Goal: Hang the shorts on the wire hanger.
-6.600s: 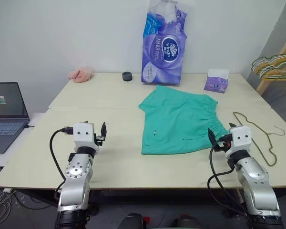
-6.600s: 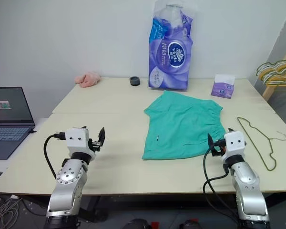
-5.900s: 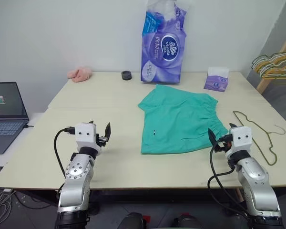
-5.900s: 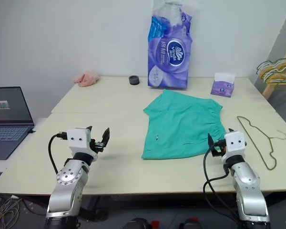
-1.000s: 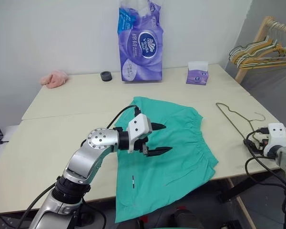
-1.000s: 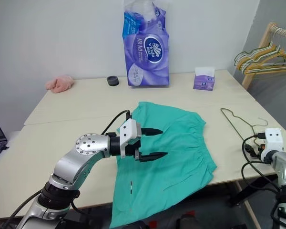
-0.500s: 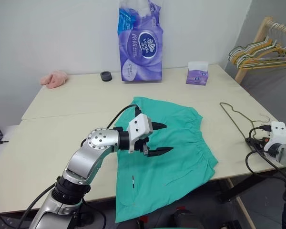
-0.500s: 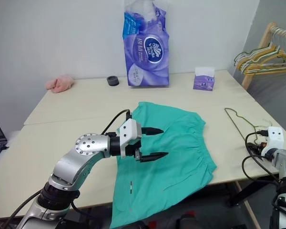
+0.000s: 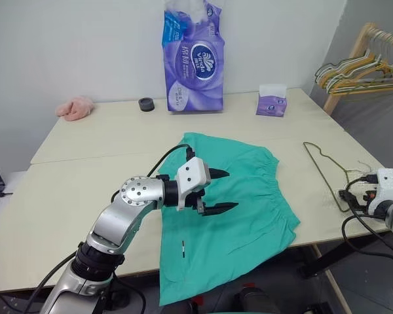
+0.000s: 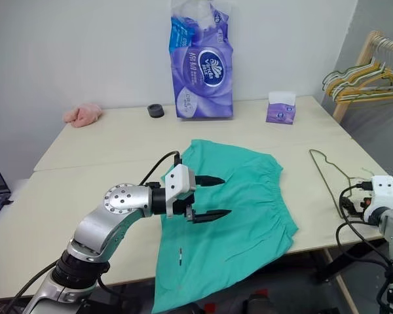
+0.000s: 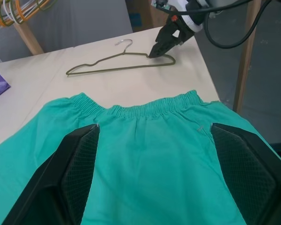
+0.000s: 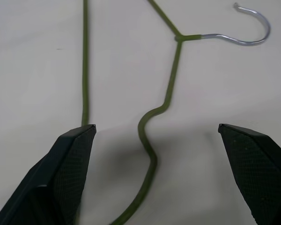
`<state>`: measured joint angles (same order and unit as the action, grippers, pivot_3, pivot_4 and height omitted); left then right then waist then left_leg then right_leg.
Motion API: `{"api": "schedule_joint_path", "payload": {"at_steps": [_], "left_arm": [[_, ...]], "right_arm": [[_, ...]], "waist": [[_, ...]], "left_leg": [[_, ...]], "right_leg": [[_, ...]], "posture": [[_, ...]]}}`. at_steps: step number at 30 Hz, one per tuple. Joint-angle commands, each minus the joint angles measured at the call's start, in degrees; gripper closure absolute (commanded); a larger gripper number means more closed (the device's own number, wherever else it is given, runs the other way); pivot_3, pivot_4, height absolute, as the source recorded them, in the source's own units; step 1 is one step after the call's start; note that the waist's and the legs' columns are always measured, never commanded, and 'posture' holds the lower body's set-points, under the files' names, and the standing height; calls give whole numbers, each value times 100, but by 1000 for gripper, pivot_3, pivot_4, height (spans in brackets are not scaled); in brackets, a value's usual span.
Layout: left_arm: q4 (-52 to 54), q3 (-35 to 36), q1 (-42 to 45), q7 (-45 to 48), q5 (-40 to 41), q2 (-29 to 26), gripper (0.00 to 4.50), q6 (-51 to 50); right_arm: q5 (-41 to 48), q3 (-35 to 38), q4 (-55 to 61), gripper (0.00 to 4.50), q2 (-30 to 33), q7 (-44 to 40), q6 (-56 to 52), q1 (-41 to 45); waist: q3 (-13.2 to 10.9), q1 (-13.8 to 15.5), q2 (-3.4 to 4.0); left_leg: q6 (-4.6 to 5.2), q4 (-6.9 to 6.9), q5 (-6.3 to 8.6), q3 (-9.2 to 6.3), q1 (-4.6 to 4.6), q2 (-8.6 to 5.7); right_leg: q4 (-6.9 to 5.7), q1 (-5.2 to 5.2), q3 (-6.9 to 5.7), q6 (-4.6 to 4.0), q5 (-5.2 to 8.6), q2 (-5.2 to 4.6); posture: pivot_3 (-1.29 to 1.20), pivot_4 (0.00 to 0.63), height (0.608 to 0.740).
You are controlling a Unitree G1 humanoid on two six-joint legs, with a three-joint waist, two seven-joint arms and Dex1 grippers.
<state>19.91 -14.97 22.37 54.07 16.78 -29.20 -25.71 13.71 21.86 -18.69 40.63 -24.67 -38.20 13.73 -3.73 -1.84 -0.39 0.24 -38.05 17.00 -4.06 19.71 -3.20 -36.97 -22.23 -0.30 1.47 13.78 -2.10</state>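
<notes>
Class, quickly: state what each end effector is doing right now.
Left end effector: open, holding nothing, above the shorts.
Right end effector: open, holding nothing, at the wire hanger.

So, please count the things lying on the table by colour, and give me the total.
Teal-green: 1, the shorts
Olive-grey: 1, the wire hanger
Purple: 2, the big tissue pack and the small tissue box
Pink: 1, the cloth
Black: 1, the small ring
Total: 6
</notes>
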Motion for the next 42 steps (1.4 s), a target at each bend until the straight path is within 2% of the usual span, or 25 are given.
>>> {"api": "schedule_joint_path", "payload": {"at_steps": [1,7,8,11,20,22,26,29,31,36,39,42], "left_arm": [[180,-13,19,-14,-8,-12,488,130],[108,-27,73,14,-41,-16,488,187],[99,-31,79,15,-48,-13,488,195],[95,-38,80,6,-53,1,488,208],[147,-1,8,-119,-18,57,488,142],[147,15,-1,-164,9,68,488,113],[84,145,22,-179,222,63,488,-135],[-56,226,91,-159,279,15,14,-177],[-195,289,155,-176,242,-5,14,-117],[-1141,858,734,-393,203,-16,14,28],[-1568,1109,1043,-429,302,9,14,-46],[-2312,1614,1618,-560,577,75,14,-295]], "right_arm": [[-28,37,62,21,-84,170,-15,-38],[-130,-237,-372,21,-87,137,-246,102],[-121,-262,-482,186,-71,104,-327,162],[-82,-367,-693,896,-45,-49,-517,249],[-290,-626,-904,3933,-113,44,-419,203],[-338,-693,-860,4466,-99,39,-342,165],[-521,-956,-536,4466,44,-124,36,45],[-739,-1270,-168,4500,256,-350,425,-70],[-898,-1449,155,4500,421,-490,776,-136],[-1534,-2029,1547,4500,982,-923,2006,-185],[-1875,-2285,1829,4500,1180,-1044,2568,-173],[-2650,-2740,2024,4500,1566,-1075,3836,-5]], "waist": [[0,0,1],[5,-12,-6],[7,-15,-10],[18,-10,-26],[66,22,-102],[74,32,-116],[76,30,-119],[72,30,-110],[67,26,-101],[24,-8,-34],[19,-21,-26],[15,1,-28]], "left_leg": [[0,0,0,0,0,0],[0,1,0,4,-1,1],[0,0,0,5,-2,1],[1,0,0,5,-4,1],[1,-1,1,-6,-11,1],[1,-1,1,-8,-15,0],[2,-1,2,-10,-17,0],[2,0,2,-11,-16,0],[2,1,2,-10,-16,0],[1,0,2,-7,1,-1],[0,3,2,-7,4,2],[-4,1,2,-10,8,-4]], "right_leg": [[0,0,0,0,0,0],[0,2,4,0,0,1],[0,3,5,0,0,1],[0,5,5,-1,-1,1],[5,16,-6,1,0,-1],[7,20,-8,1,0,-3],[9,23,-10,2,0,-5],[9,22,-11,2,1,-5],[8,18,-11,1,2,-5],[4,-3,-10,4,1,-4],[4,-9,-11,10,5,-2],[5,-10,-13,14,8,-5]], "posture": [[-79,37,740],[-81,32,740],[-81,31,740],[-77,31,740],[-67,30,740],[-67,30,740],[-72,29,740],[-76,27,740],[-78,25,740],[-86,21,740],[-86,18,740],[-85,17,740]]}}
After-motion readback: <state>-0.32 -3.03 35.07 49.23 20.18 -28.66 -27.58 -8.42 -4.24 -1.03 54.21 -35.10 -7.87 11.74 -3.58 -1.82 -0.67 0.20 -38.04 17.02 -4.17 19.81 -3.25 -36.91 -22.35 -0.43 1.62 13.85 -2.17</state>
